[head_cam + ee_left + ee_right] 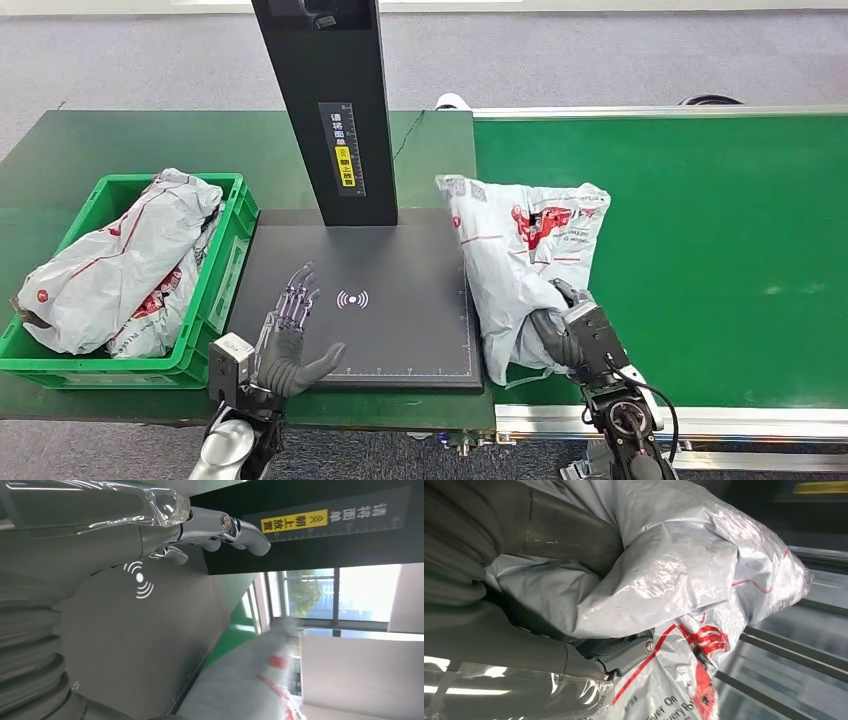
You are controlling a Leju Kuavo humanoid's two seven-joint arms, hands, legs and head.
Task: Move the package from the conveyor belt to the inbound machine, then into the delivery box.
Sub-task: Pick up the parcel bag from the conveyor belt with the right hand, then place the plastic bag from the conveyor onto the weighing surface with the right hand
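Two hands show at the near edge. The right hand (572,335) grips the near end of the package (525,255), with its thumb and fingers squeezed into the grey plastic. In the right wrist view the bag (684,575) bulges out past the thumb and fingers that clamp it.

One package is held this way. It is up in the air above the green conveyor belt (720,250), at the belt's left edge, beside the inbound machine (400,320). Its long side runs from near to far, and its far end leans a little left, toward the black post (330,110).

The left hand (288,340) holds nothing. Its fingers are spread apart, stretched over the machine's dark plate near the white wave sign (352,299).

One green delivery box (225,275) sits left of the machine. At least two more grey bags (120,265) lie in it.
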